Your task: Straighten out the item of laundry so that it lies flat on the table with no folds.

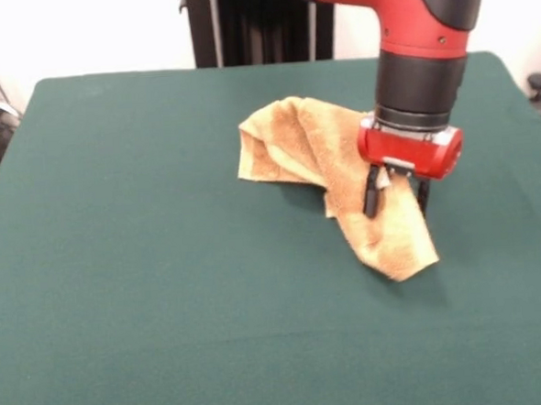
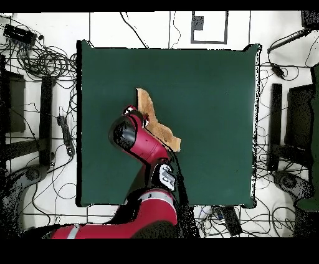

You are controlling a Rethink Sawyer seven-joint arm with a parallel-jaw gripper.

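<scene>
On green tabletop [image 1: 166, 291], towel [image 1: 299, 141] bunched w/ folds; jaws [image 1: 396, 193] set apart astride its raised ridge, cloth btwn them. No readable writing.

Robotics lab. Red and black arm [image 2: 140, 146] on pedestal at bottom centre of overhead view. Large table [image 2: 205, 81] under dark green cloth fills middle. Pale floor around it covered with loose black cables [image 2: 43, 59], thickest at upper left. Dark equipment stands [image 2: 296, 118] at right edge. Plain white wall [image 1: 85, 30] at top of front view.
</scene>
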